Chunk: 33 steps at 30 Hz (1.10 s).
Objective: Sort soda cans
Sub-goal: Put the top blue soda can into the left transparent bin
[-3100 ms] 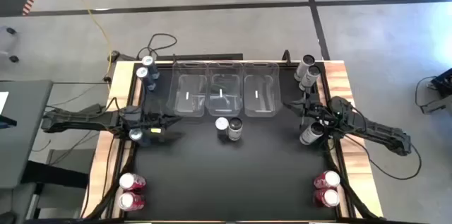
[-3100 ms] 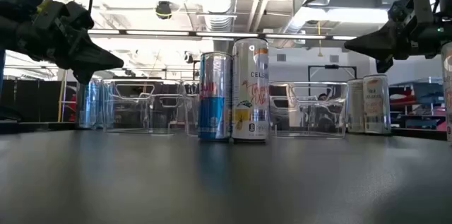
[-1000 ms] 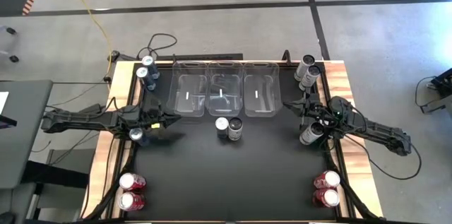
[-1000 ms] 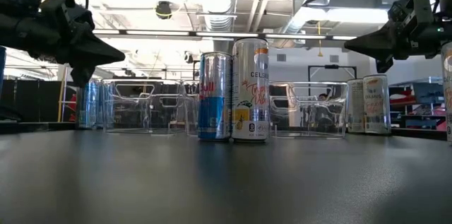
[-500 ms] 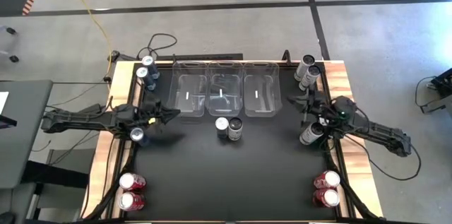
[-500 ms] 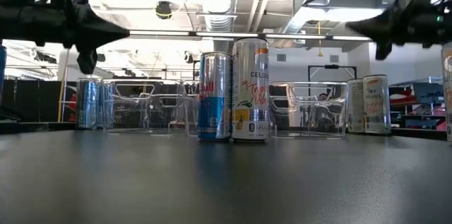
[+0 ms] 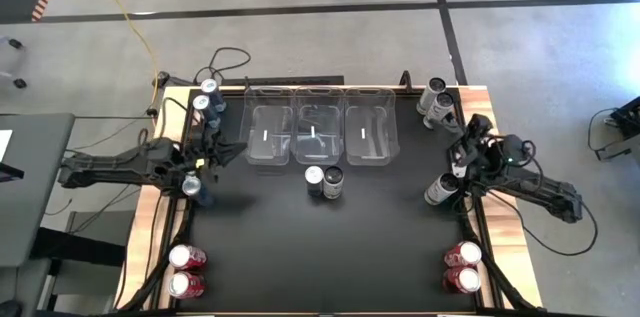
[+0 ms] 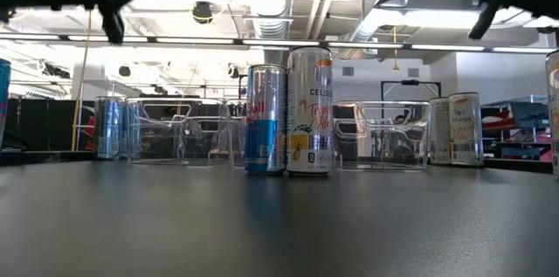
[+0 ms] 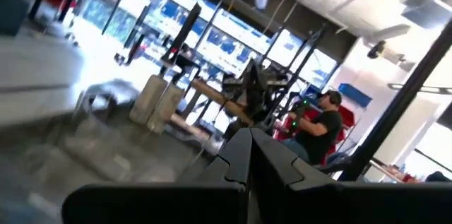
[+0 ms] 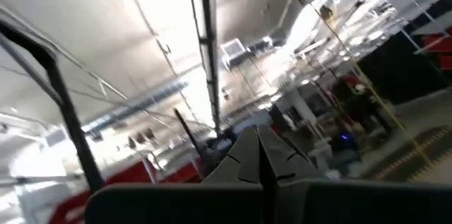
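On the black surface [image 7: 330,247], soda cans stand in small groups. At centre, just in front of the three clear bins [image 7: 318,135]: a blue-silver can [image 8: 265,120] and a white-silver can [image 8: 310,112], side by side, touching or nearly so. Far left corner: two blue-silver cans [image 7: 207,99]. Far right corner: two grey cans [image 7: 436,100]. Near left corner: two red cans [image 7: 186,270]. Near right corner: two red cans [image 7: 461,267]. One more blue-silver can [image 7: 192,188] stands at the left edge, and one grey can [image 7: 439,189] at the right edge.

Left pincer [image 7: 236,147]: raised above the surface, between the far-left cans and the leftmost bin; fingers pressed together, tips meeting, as its wrist view shows [image 9: 249,155]. Nothing held, nothing touched.

Right pincer [image 7: 463,144]: raised at the right edge, between the far-right cans and the lone grey can; fingers pressed together [image 10: 257,155], empty, pointing upward toward the ceiling.

Bins: no cans seen inside from above. A person is visible in the room beyond, in the left wrist view.
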Available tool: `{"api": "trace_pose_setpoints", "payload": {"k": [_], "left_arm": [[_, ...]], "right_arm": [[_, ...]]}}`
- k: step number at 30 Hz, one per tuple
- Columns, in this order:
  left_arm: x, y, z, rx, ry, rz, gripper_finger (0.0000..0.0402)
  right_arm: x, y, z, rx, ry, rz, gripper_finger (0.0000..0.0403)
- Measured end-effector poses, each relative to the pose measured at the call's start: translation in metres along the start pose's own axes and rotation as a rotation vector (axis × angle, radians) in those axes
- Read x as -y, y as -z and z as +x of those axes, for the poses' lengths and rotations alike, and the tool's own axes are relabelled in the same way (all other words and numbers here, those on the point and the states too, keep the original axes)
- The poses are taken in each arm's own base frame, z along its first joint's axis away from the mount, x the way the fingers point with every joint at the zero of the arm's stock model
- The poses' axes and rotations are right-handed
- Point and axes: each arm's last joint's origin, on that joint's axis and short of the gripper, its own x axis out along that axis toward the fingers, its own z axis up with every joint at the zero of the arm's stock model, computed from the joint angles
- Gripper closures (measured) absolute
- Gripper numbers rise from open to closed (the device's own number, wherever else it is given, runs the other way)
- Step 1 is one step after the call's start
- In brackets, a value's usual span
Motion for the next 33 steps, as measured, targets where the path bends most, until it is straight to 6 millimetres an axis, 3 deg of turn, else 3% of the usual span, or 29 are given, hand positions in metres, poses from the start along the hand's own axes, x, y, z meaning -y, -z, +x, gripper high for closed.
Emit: {"api": "trace_pose_setpoints", "payload": {"k": [4, 9, 18, 25, 33], "left_arm": [[0.019, -0.035, 0.007, -0.026, -0.005, 0.056, 0.0396], [0.033, -0.073, 0.018, -0.249, -0.294, 0.071, 0.04], [0.041, -0.129, 0.046, -0.35, -0.784, 0.205, 0.04], [0.023, -0.143, 0.069, -0.471, -0.955, 0.298, 0.04], [-0.031, -0.14, 0.094, -0.672, -0.949, 0.094, 0.0399]], "right_arm": [[-0.014, -0.019, 0.003, 0.057, -0.042, -0.024, 0.0403], [-0.025, -0.035, 0.012, 0.082, -0.032, -0.058, 0.0403], [-0.005, -0.011, 0.043, -0.121, 0.198, 0.259, 0.04], [0.001, -0.002, 0.055, -0.161, 0.199, 0.293, 0.0343], [-0.009, -0.012, 0.06, -0.165, 0.092, 0.257, 0.0234]]}}
